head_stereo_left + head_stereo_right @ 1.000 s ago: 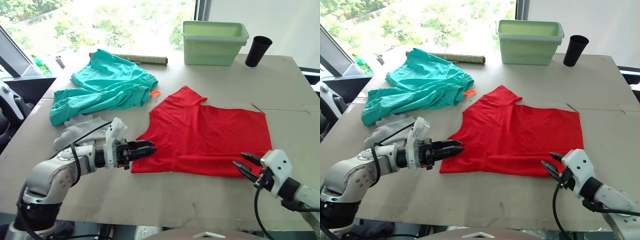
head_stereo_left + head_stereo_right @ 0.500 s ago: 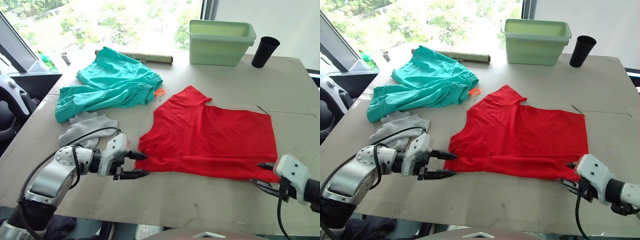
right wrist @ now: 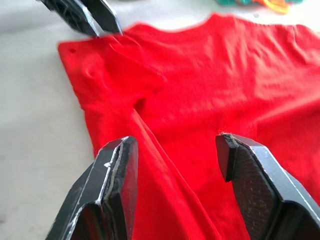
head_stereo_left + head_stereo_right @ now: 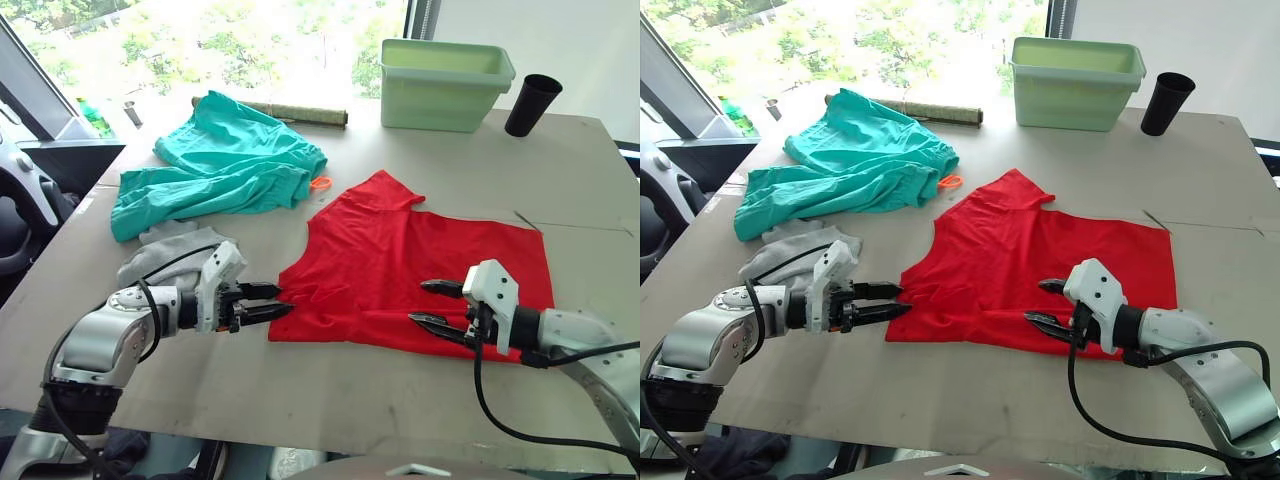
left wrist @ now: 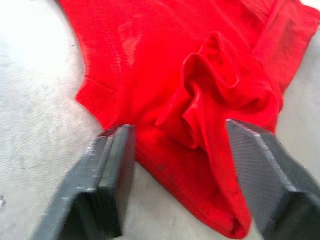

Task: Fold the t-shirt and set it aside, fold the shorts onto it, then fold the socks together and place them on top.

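The red t-shirt point(image 4: 420, 255) lies spread on the table with its near edge folded into a ridge. My left gripper point(image 4: 272, 303) is open at the shirt's near left corner, and a bunched fold of red fabric point(image 5: 210, 80) lies between its fingers point(image 5: 112, 170). My right gripper point(image 4: 420, 302) is open and sits low over the middle of the shirt's near edge. Its fingers point(image 3: 112, 185) straddle the ridge. The teal shorts point(image 4: 220, 170) lie crumpled at the back left. The grey-white socks point(image 4: 175, 250) sit just in front of them, beside my left arm.
A pale green bin point(image 4: 445, 85) and a black cup point(image 4: 530, 105) stand at the table's back right. A rolled mat point(image 4: 295, 113) lies behind the shorts. An orange drawstring loop point(image 4: 319, 184) pokes out by the shirt's sleeve. The table's near edge is close below both arms.
My right gripper has moved left from the shirt's near right corner to the middle of its near edge. The left gripper has edged in onto the shirt's near left corner.
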